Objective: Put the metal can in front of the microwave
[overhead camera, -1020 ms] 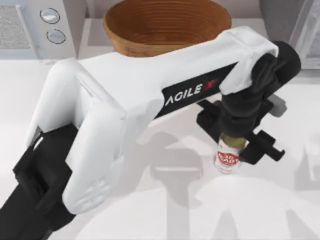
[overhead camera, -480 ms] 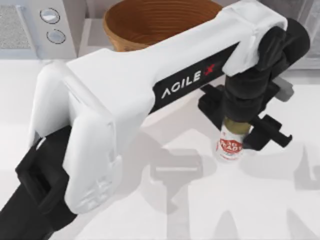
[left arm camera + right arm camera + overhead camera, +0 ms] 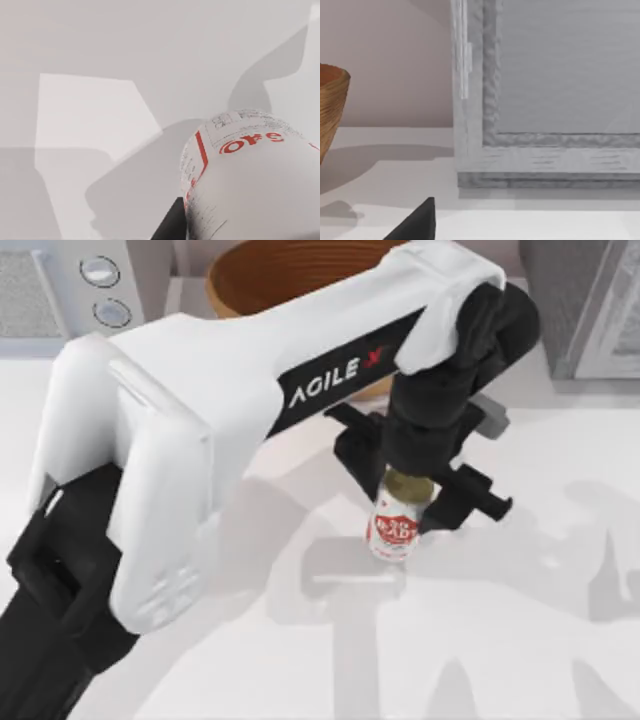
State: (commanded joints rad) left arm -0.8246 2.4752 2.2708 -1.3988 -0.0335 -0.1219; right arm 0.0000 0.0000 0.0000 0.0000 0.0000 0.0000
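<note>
Left end effector (image 3: 418,502): mine, hanging over the middle of the tabletop (image 3: 520,640), pointing down, its black fingers clamped on the can, one on either side of it near the lid.
Can (image 3: 395,525): held upright in my left end effector, gold lid just under the wrist, white label with red logo facing the near side. From above I cannot tell whether its base touches the tabletop or hangs just clear of it. In the left wrist view the can (image 3: 250,175) sits close to the camera, its label with red lettering turned toward it, with the pale tabletop (image 3: 90,120) and shadows beyond.
Microwave (image 3: 70,290): at the far left corner, light grey, two round silver dials on its right part, mesh window to their left. The can is well apart from it, off to its right and nearer.
Bowl (image 3: 270,280): wicker, at the far edge between the microwave and the dark appliance, partly hidden under my left arm. In the right wrist view its edge (image 3: 332,115) is on the tabletop beside the dark appliance.
Dark appliance (image 3: 585,305): far right corner, grey with a glossy panel; the right wrist view faces its front (image 3: 545,100).
Right end effector: a black tip (image 3: 417,222) lies at the edge of the right wrist view; I cannot tell how its fingers stand.
</note>
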